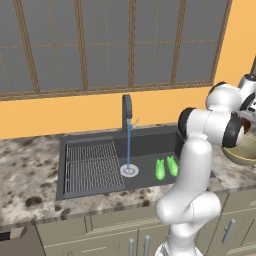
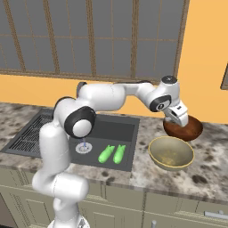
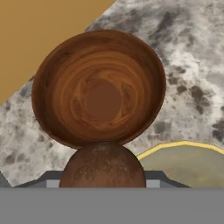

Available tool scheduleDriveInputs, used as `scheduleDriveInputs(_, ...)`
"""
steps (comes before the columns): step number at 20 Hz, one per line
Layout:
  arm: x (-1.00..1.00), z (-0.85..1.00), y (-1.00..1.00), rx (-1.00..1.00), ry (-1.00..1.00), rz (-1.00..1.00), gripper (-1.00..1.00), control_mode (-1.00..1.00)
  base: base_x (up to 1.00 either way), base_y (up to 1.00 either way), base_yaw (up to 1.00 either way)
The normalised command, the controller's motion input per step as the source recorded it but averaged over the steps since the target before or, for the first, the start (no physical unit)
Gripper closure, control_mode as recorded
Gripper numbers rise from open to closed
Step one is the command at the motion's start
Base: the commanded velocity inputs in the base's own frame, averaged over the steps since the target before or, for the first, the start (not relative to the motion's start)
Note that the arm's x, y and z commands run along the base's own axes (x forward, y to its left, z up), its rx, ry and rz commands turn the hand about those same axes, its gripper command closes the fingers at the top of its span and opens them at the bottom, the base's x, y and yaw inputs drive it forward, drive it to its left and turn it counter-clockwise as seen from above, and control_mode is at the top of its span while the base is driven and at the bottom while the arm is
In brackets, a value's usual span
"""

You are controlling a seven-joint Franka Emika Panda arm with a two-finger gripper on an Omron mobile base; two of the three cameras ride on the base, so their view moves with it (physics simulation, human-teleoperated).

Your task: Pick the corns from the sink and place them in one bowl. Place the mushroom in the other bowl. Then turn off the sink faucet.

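Observation:
My gripper hangs over the dark reddish-brown bowl on the counter right of the sink. It is shut on the mushroom, whose brown cap sits just above the bowl in the hand view. Two green corns lie side by side on the sink floor, right of the drain. The tan-olive bowl stands in front of the brown one, and its rim shows in the hand view. Water runs from the faucet.
A ribbed slatted section fills the sink's left half. Speckled stone counter surrounds both bowls. An orange wall and a window run behind the sink. My arm reaches across the sink's right side.

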Motion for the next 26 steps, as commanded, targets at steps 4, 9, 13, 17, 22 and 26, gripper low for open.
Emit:
scheduleDriveInputs(4,0.43,-0.35,-0.34,0.02,0.01,0.00,1.00,-1.00,0.00,0.00,0.00)
scheduleDriveInputs(9,0.28,-0.32,-0.11,0.01,0.05,0.00,1.00,-1.00,0.00,0.00,0.00)
scheduleDriveInputs(13,0.39,-0.28,0.01,0.00,0.08,0.00,1.00,-1.00,0.00,0.00,0.00)
scheduleDriveInputs(17,0.45,-0.46,0.01,0.00,0.10,0.00,1.00,-1.00,0.00,0.00,0.00)
scheduleDriveInputs(22,0.25,-0.38,0.01,0.00,0.04,0.00,-1.00,-1.00,0.00,0.00,0.00)
scheduleDriveInputs(26,-0.11,0.04,0.00,0.00,-0.12,-0.01,-1.00,-1.00,0.00,0.00,0.00)
